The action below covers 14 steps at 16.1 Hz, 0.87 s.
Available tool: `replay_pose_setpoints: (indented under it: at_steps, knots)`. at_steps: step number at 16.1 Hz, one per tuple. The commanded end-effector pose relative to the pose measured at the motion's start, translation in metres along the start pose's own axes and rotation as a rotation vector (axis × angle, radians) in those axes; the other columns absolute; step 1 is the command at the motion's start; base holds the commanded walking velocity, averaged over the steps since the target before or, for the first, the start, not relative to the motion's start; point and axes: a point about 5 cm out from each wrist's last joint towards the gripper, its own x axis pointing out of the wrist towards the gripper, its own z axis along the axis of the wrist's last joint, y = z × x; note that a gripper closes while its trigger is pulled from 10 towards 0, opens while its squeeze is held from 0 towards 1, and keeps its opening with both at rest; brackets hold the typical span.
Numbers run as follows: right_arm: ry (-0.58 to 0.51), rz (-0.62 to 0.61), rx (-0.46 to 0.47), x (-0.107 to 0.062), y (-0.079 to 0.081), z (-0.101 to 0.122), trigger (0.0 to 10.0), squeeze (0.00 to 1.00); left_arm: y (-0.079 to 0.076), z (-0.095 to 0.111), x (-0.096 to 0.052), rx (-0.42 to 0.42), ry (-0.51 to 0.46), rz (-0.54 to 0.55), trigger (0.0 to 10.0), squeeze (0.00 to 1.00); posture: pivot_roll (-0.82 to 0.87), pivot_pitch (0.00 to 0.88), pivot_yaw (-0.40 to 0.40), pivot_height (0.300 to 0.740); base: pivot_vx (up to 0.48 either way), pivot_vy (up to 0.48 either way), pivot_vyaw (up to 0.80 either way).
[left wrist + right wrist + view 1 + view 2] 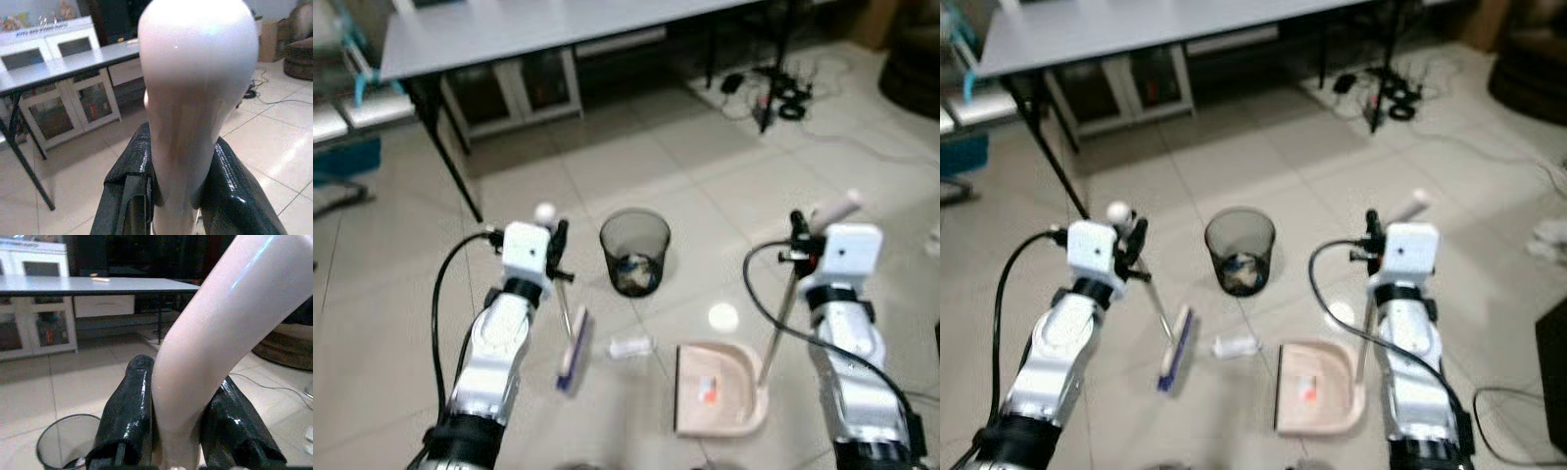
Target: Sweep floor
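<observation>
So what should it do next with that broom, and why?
Probably sweep the broom, held by the left gripper, toward the dustpan that the right gripper steadies, since a white scrap lies on the floor between them.

I have both silver arms reaching forward and down, one on each side of the wire bin (634,250). My left gripper (558,245) sits left of the bin, its black fingers (132,171) clamped on the broom handle (195,98). My right gripper (798,240) sits right of the bin, fingers (127,411) closed around the dustpan handle (215,342).
</observation>
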Motion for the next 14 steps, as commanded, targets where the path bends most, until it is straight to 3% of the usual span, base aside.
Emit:
replay_pose_setpoints:
  at_steps: [1, 7, 11, 14]
  knots:
    - [-0.053, 0.02, 0.019, 0.004, 0.007, 0.012, 10.0, 0.0, 0.007, 0.007, 0.002, 0.024, -0.034, 0.017, 10.0, 0.0, -0.03, 0.047, 0.089, 0.74, 0.364, 0.0, 0.0]
    - [-0.072, 0.021, -0.054, 0.006, 0.007, 0.014, 10.0, 0.0, 0.008, 0.006, 0.001, 0.017, -0.031, 0.018, 10.0, 0.0, -0.03, 0.045, 0.086, 0.74, 0.367, 0.0, 0.0]
    - [-0.07, -0.017, -0.099, 0.008, -0.004, 0.014, 10.0, 0.0, 0.009, 0.004, 0.002, 0.015, -0.027, 0.014, 10.0, 0.0, -0.04, 0.048, 0.098, 0.74, 0.361, 0.0, 0.0]
    - [-0.079, -0.029, -0.122, 0.008, -0.008, 0.015, 10.0, 0.0, 0.008, 0.002, 0.001, -0.01, -0.028, 0.016, 10.0, 0.0, -0.04, 0.048, 0.1, 0.74, 0.0, 0.0, 0.0]
